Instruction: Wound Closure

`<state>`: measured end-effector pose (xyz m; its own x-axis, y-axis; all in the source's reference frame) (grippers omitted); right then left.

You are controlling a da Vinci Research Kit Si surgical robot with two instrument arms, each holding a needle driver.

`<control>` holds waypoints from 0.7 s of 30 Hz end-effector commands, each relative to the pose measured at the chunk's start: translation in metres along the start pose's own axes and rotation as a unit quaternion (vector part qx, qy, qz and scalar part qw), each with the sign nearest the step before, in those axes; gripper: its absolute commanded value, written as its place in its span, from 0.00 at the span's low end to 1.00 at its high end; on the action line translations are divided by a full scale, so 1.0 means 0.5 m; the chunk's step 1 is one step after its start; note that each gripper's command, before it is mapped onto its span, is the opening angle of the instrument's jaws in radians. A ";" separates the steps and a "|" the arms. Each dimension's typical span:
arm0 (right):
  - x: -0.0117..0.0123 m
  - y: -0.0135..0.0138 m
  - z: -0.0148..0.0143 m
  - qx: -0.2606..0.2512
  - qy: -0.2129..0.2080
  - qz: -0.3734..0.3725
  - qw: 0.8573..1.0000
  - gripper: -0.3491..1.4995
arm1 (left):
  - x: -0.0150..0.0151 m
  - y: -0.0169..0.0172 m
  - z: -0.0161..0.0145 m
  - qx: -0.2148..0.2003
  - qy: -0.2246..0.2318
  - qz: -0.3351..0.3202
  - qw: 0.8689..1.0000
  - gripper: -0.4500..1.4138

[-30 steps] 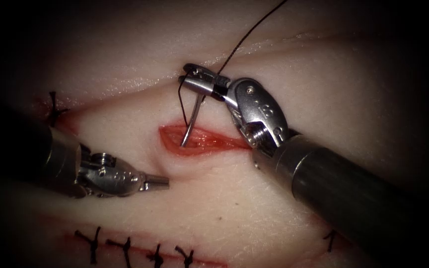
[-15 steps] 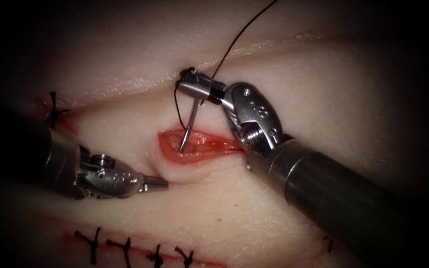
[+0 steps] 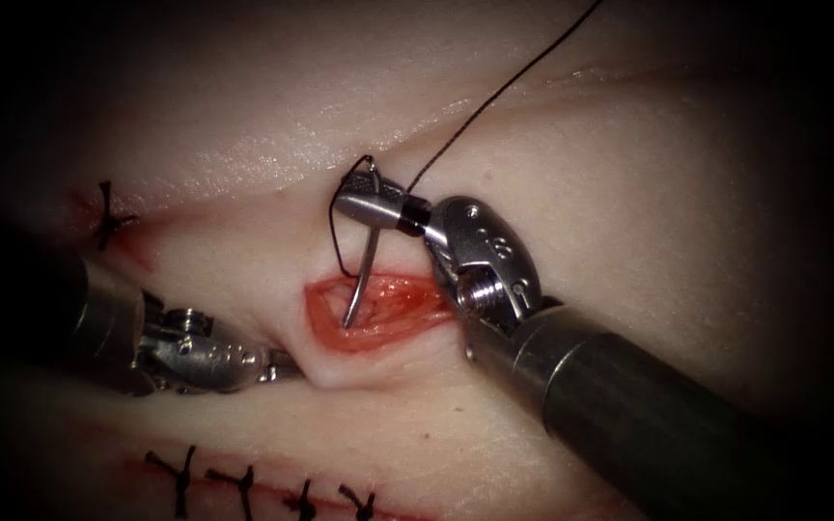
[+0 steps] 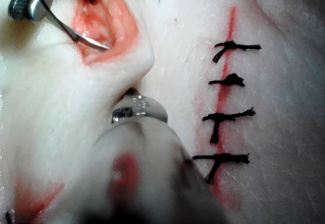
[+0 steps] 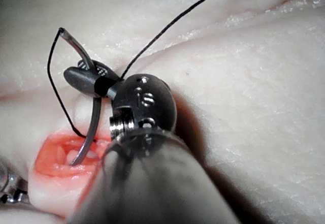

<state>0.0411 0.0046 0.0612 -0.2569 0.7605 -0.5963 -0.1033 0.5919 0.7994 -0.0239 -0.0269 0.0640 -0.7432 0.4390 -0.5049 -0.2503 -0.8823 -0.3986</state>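
Observation:
The open cut [image 3: 400, 299] runs across the middle of the tissue, red inside. My right tool [image 3: 359, 201] is shut on the curved needle [image 3: 365, 265] near its tail end, just above the cut. The needle hangs down, and its bare tip lies inside the cut's left part. It is seen close up as the needle [image 5: 92, 125] and the needle [image 4: 76, 33]. Black thread [image 3: 504, 87] loops from the needle's tail and runs off up to the right. My left tool [image 3: 280, 365] holds nothing. It is shut, and its tip [image 4: 133, 96] presses into the bulging lip at the cut's lower left.
A row of several finished black stitches [image 3: 243, 478] closes another cut near the front; they show as stitches [image 4: 228, 82] too. A single stitch [image 3: 106, 217] sits at the far left. The right tool's thick shaft [image 3: 629, 405] crosses the lower right.
The right tool has moved down and left with the needle, bringing its tip lower in the cut. The left tool has pushed in, so the lip bulges and the cut gapes wider.

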 end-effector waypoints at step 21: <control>-0.0114 -0.0044 0.0040 -0.015 0.009 0.258 0.966 0.00 | -0.0012 0.0010 0.0020 0.000 -0.003 -0.001 1.000 0.00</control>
<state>0.0438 -0.0003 0.0623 -0.2980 0.9473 -0.1176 0.0115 0.1268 0.9919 -0.0242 -0.0269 0.0642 -0.7442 0.4402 -0.5023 -0.2536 -0.8820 -0.3972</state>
